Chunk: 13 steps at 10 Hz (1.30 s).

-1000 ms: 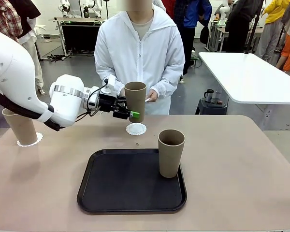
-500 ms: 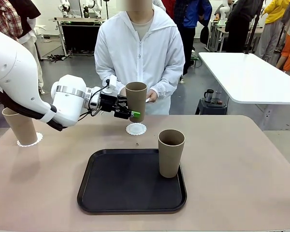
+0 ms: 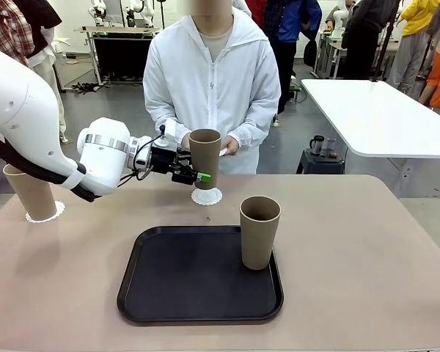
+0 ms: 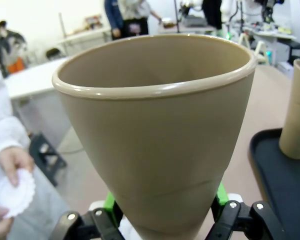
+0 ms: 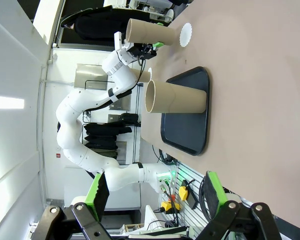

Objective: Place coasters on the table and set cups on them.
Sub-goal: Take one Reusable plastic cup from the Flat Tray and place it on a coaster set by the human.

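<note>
Beige table (image 3: 367, 249), far middle: one coaster (image 3: 207, 197), lying bare. My left gripper (image 3: 202, 176) is clamped low on a cup (image 3: 204, 150), which is upright just above the coaster. I'd lower it straight, base centred, before releasing.

The held cup (image 3: 204, 158), at twelve o'clock from the black tray (image 3: 169, 308), is matte tan-brown, as are the tray cup (image 3: 259, 231) at two o'clock and the far cup (image 3: 31, 192) at ten. The middle coaster (image 3: 206, 196) and the left coaster (image 3: 45, 214) are white with scalloped lacy edges. The table (image 3: 352, 279) is beige-tan. The left gripper (image 3: 203, 174) and the right gripper (image 5: 155, 196) are black with green pads. The person's jacket (image 3: 213, 88) is white
</note>
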Each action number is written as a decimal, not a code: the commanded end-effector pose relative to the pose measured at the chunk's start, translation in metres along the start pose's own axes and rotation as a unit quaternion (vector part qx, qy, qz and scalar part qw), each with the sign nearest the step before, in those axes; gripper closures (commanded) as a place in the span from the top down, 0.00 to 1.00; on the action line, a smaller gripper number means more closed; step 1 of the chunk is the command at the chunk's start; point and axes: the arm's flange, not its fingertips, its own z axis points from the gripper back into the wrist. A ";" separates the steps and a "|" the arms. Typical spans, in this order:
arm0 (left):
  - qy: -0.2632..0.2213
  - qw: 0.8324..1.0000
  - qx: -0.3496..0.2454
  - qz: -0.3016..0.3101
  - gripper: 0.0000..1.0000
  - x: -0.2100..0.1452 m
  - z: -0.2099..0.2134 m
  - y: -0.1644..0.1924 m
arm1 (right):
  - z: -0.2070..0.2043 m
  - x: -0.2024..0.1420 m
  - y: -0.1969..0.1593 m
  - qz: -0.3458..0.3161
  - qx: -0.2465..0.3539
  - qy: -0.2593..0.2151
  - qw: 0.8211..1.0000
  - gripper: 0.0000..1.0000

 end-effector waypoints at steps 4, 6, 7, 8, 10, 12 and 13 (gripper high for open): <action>-0.019 0.998 -0.025 -0.049 0.81 -0.015 -0.015 0.008 | 0.000 0.000 0.000 0.000 0.007 -0.001 1.000 1.00; -0.019 0.998 -0.022 -0.050 0.81 -0.020 -0.016 0.011 | 0.000 0.000 0.000 0.000 0.007 -0.001 1.000 1.00; -0.021 0.998 -0.020 -0.049 0.81 -0.023 -0.018 0.013 | 0.000 0.000 0.000 0.000 0.007 -0.001 1.000 1.00; -0.021 0.999 -0.019 -0.044 0.81 -0.027 -0.020 0.017 | 0.000 0.000 0.000 0.000 0.007 -0.001 1.000 1.00; -0.018 0.999 -0.014 -0.040 0.81 -0.033 -0.023 0.023 | 0.000 0.000 0.000 0.000 0.007 -0.001 1.000 1.00; -0.012 0.999 -0.011 -0.033 0.81 -0.039 -0.024 0.027 | 0.000 0.000 0.000 0.000 0.007 -0.001 1.000 1.00; -0.008 0.999 -0.009 -0.031 0.81 -0.041 -0.023 0.028 | 0.000 0.000 0.000 0.000 0.007 -0.001 1.000 1.00</action>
